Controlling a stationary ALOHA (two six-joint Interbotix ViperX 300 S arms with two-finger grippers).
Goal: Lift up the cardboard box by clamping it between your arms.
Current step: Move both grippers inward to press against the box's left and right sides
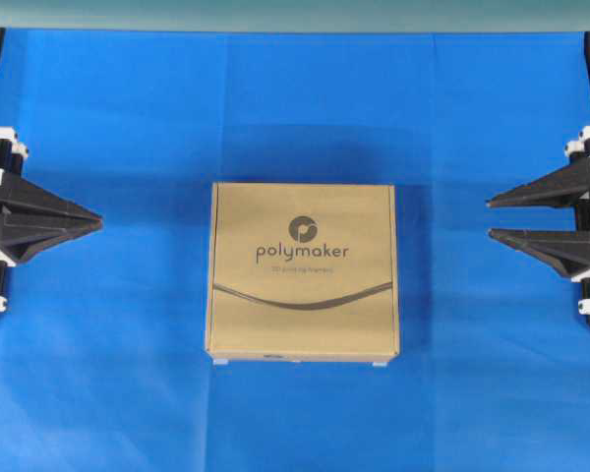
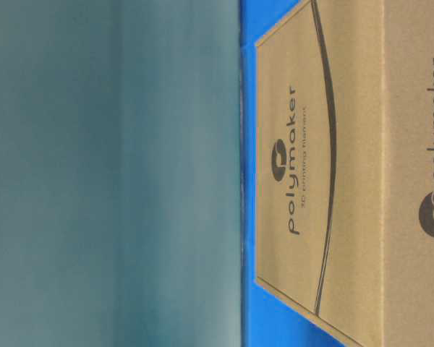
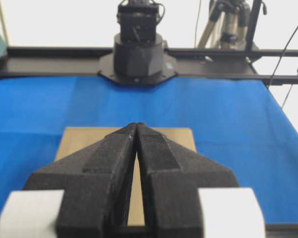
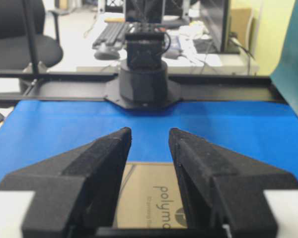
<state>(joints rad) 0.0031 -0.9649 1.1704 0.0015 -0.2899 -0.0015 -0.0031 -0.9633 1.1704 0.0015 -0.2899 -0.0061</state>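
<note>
The cardboard box (image 1: 305, 295) lies flat in the middle of the blue cloth, tan with a dark round logo, "polymaker" and a curved line. My left gripper (image 1: 99, 221) hovers well to its left, pointing at it, fingertips pressed together with nothing between them. In the left wrist view the gripper (image 3: 137, 124) points over the box (image 3: 79, 141). My right gripper (image 1: 490, 218) is off the box's right side with a clear gap between its fingers, holding nothing. Between the right gripper's (image 4: 149, 132) fingers the box (image 4: 146, 193) shows below. Neither arm touches the box.
The blue cloth (image 1: 108, 374) covers the table. A teal backdrop (image 2: 108, 173) stands along the far edge. The opposite arm's black base (image 3: 137, 54) sits at the table's far side in each wrist view, on a black rail (image 4: 228, 91).
</note>
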